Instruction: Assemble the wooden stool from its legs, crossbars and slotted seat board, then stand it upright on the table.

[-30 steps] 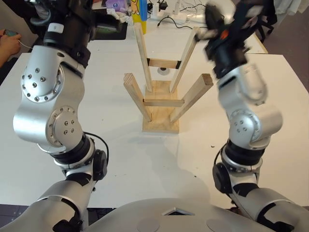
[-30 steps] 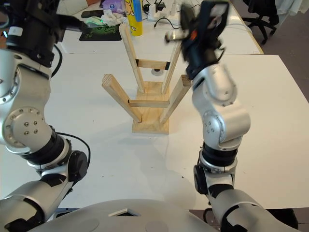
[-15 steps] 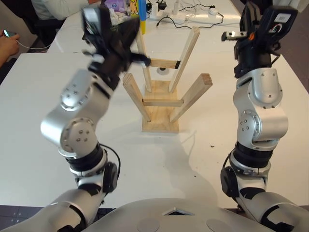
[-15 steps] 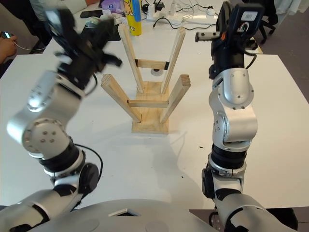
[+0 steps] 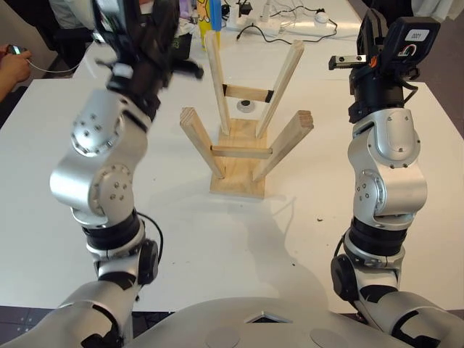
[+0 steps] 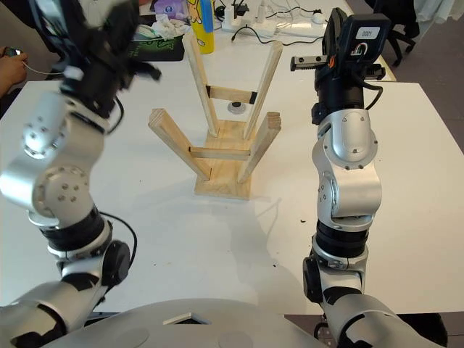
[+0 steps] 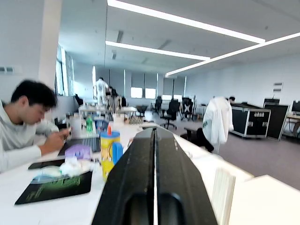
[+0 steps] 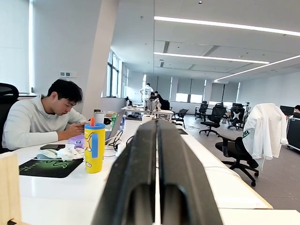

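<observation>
The wooden stool stands upside down in the middle of the white table, its seat board (image 5: 239, 187) flat on the surface. Its legs (image 5: 201, 141) point up and outward, joined by a near crossbar (image 5: 242, 151) and a far crossbar (image 5: 246, 93). My left gripper (image 7: 153, 133) is shut with nothing in it, held high to the left of the far-left leg (image 5: 216, 80). My right gripper (image 8: 156, 123) is also shut and holds nothing, raised right of the far-right leg (image 5: 284, 80), its fingers (image 6: 303, 63) pointing forward past the stool. Neither gripper touches the wood.
A yellow and blue bottle (image 6: 203, 25), a dark mat (image 6: 145, 49) and a power strip with cables (image 6: 279, 27) lie on the table behind. A small dark round part (image 6: 234, 109) sits just beyond the seat board. Bare table surrounds the stool.
My left arm swung in toward the stool's far-left leg, then moved back a little to the left. My right arm drew away from the right-hand legs and now stands upright. The stool has shifted and turned slightly.
</observation>
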Robot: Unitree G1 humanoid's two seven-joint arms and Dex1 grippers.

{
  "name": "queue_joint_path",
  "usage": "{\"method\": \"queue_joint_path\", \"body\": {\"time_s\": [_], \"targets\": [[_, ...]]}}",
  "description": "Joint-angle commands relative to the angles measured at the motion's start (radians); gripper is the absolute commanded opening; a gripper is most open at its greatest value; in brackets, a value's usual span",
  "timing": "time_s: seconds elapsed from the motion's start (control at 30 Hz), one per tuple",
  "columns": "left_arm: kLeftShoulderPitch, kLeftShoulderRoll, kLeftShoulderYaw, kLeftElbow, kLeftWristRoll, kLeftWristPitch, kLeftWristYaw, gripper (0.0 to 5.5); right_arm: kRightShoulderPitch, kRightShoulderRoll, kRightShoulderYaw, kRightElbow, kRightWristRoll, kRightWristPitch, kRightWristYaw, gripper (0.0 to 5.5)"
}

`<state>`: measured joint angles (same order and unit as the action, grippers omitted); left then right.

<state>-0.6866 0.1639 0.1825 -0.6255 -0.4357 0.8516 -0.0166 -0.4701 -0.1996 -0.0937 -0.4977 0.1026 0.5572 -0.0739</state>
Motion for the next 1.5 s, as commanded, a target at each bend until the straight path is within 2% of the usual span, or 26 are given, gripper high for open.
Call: {"method": "queue_joint_path", "body": {"time_s": [0.03, 0.2, 0.27, 0.37, 0.47, 0.57, 0.73, 0.8, 0.97, 1.03, 1.1, 1.2, 1.3, 1.4, 1.43, 1.5], "targets": [[-0.102, 0.03, 0.023, -0.007, -0.02, 0.013, 0.011, 0.01, 0.002, 0.003, -0.003, 0.012, -0.01, -0.012, 0.011, 0.0], [-0.103, 0.05, 0.021, 0.012, -0.024, 0.025, 0.009, 0.01, -0.009, 0.002, -0.008, 0.025, -0.011, -0.02, 0.022, 0.0], [0.04, 0.031, -0.024, 0.056, -0.013, 0.045, 0.001, 0.01, -0.01, 0.001, -0.009, 0.028, -0.01, -0.023, 0.027, 0.0], [0.309, 0.024, -0.183, 0.096, 0.032, 0.032, -0.026, 0.01, -0.008, -0.001, -0.011, 0.028, -0.009, -0.024, 0.034, 0.0], [0.445, 0.06, -0.279, 0.119, 0.093, -0.017, -0.047, 0.01, -0.004, -0.006, -0.015, 0.03, -0.01, -0.02, 0.039, 0.0], [0.407, 0.063, -0.208, 0.111, 0.105, -0.064, -0.033, 0.01, 0.004, -0.021, -0.007, 0.049, -0.023, 0.001, 0.049, 0.0], [0.173, 0.08, -0.004, 0.079, 0.104, -0.104, 0.053, 0.01, 0.042, -0.059, 0.017, 0.125, -0.086, 0.038, 0.053, 0.0], [0.106, 0.098, 0.045, 0.056, 0.087, -0.094, 0.061, 0.01, 0.05, -0.072, 0.021, 0.152, -0.089, 0.067, 0.071, 0.0], [0.094, 0.143, 0.098, 0.048, 0.105, -0.102, 0.059, 0.01, 0.081, -0.123, 0.016, 0.192, 0.027, 0.186, 0.262, 0.0], [0.121, 0.153, 0.112, 0.058, 0.116, -0.103, 0.059, 0.01, 0.116, -0.193, 0.002, 0.198, 0.087, 0.219, 0.381, 0.0], [0.135, 0.157, 0.126, 0.049, 0.119, -0.105, 0.058, 0.01, 0.169, -0.286, 0.014, 0.206, 0.095, 0.186, 0.488, 0.0], [0.142, 0.153, 0.135, 0.031, 0.123, -0.103, 0.068, 0.01, 0.23, -0.34, 0.059, 0.213, 0.102, 0.136, 0.594, 0.0], [0.135, 0.148, 0.129, 0.027, 0.127, -0.102, 0.075, 0.01, 0.248, -0.322, 0.16, 0.166, 0.085, 0.109, 0.619, 0.0], [0.11, 0.146, 0.129, 0.016, 0.124, -0.09, 0.085, 0.01, 0.241, -0.27, 0.3, 0.018, 0.117, 0.127, 0.655, 0.0], [0.1, 0.146, 0.127, 0.016, 0.12, -0.085, 0.086, 0.01, 0.249, -0.262, 0.319, -0.068, 0.191, 0.149, 0.699, 0.0], [0.075, 0.152, 0.132, 0.018, 0.113, -0.079, 0.084, 0.01, 0.249, -0.251, 0.251, -0.214, 0.455, 0.286, 0.777, 0.0]]}}
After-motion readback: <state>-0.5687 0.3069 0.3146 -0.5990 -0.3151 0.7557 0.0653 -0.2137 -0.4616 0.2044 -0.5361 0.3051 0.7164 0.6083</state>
